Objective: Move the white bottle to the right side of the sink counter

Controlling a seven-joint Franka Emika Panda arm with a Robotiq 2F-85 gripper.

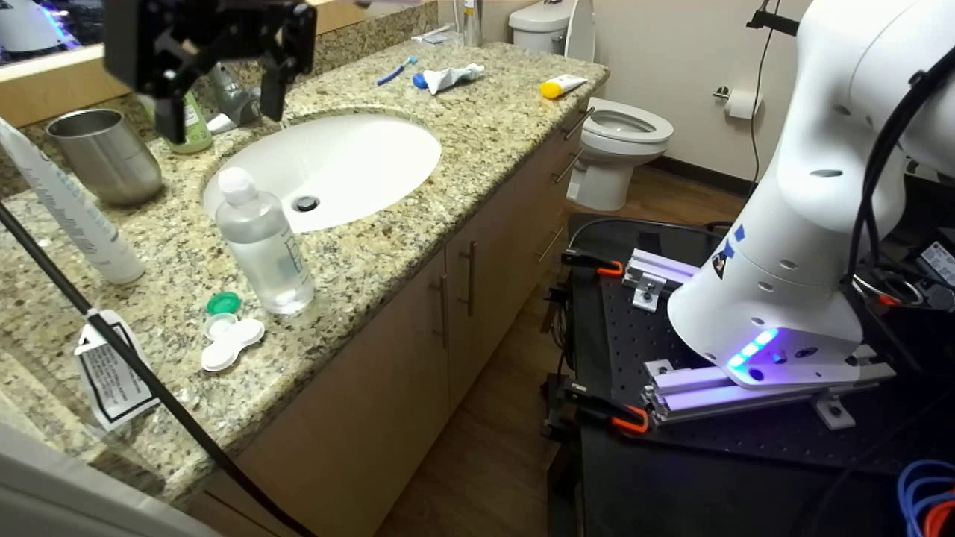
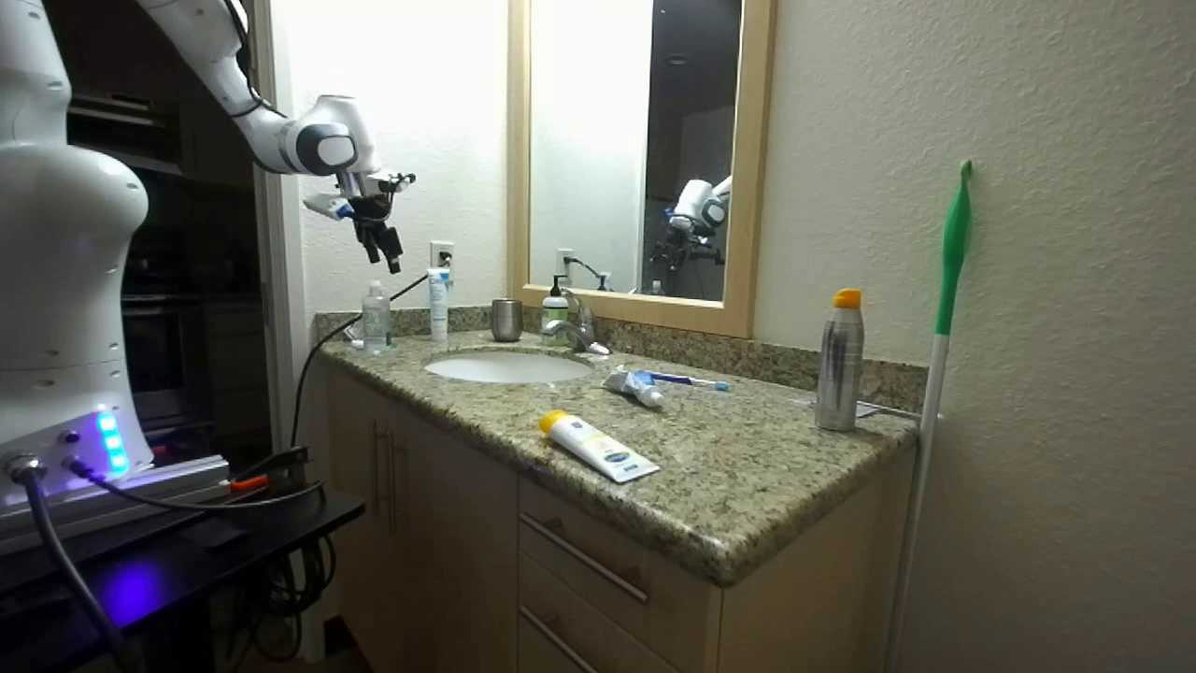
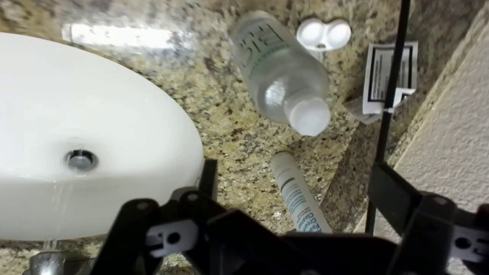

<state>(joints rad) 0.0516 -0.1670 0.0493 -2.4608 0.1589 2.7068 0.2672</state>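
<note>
Wrist view: white bottle [image 3: 300,194] apart from tool [image 3: 299,187], seen between its wide-spread fingers [image 3: 393,196], nothing held.

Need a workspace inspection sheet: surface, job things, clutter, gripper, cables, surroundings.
Surface: sink counter, speckled granite around a white basin.
Job things: white bottle upright, apart from the clear bottle.
Clutter: lens case, cup, pump bottle, toothbrush, crumpled tube, yellow-capped tube, spray can.
Gripper: open above the counter, nothing seen in it.
Cables: black cable runs from the outlet past the counter's end.
Surroundings: mirror behind the counter, toilet beyond the spray-can end.
</note>
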